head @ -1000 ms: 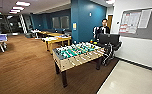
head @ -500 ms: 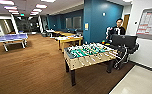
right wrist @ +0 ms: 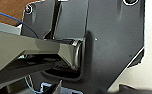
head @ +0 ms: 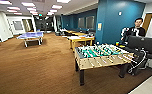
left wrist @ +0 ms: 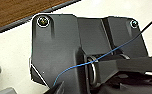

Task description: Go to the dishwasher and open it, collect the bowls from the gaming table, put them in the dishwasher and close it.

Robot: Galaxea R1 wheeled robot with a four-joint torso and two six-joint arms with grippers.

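Foosball table [head: 102, 56] near, gaming table [head: 80, 38] beyond, person [head: 135, 30] behind

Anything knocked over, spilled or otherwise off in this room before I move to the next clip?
Nothing stands out. The foosball table, the ping-pong table and the yellow-sided tables behind it all stand upright on the brown carpet, with no spill or debris visible. A person stands behind the foosball table beside a dark chair.

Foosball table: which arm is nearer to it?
Right, probably. The foosball table stands ahead toward the robot's right, on the right arm's side; the left arm is on the far side. Both wrist views look down on pale floor, short of it.
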